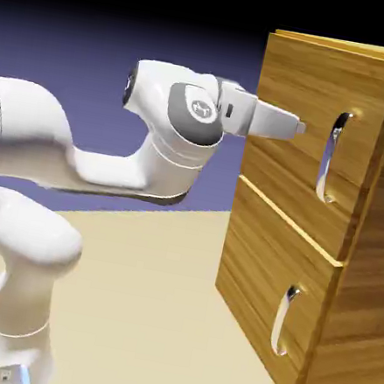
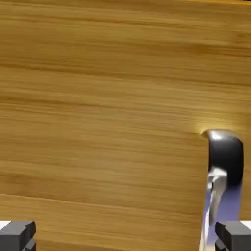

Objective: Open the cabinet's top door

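The cabinet (image 1: 370, 262) of honey-brown wood stands at the exterior view's right. Its top door (image 1: 295, 81) is flush with the front, and a long curved silver handle (image 1: 331, 158) runs down its right side. My gripper (image 1: 301, 127) is level, close in front of the door and just left of the handle's upper end. In the hand view the door's wood (image 2: 98, 108) fills the picture, and the handle's top (image 2: 223, 166) sits about halfway up at the right, the handle running down to the right fingertip (image 2: 234, 235). The fingertips stand far apart with nothing between them: open.
The lower door (image 1: 269, 280) with its shorter silver handle (image 1: 283, 318) sits below the top one. The cabinet rests on a beige table (image 1: 148, 312). My white arm (image 1: 78, 153) comes in from the exterior view's left.
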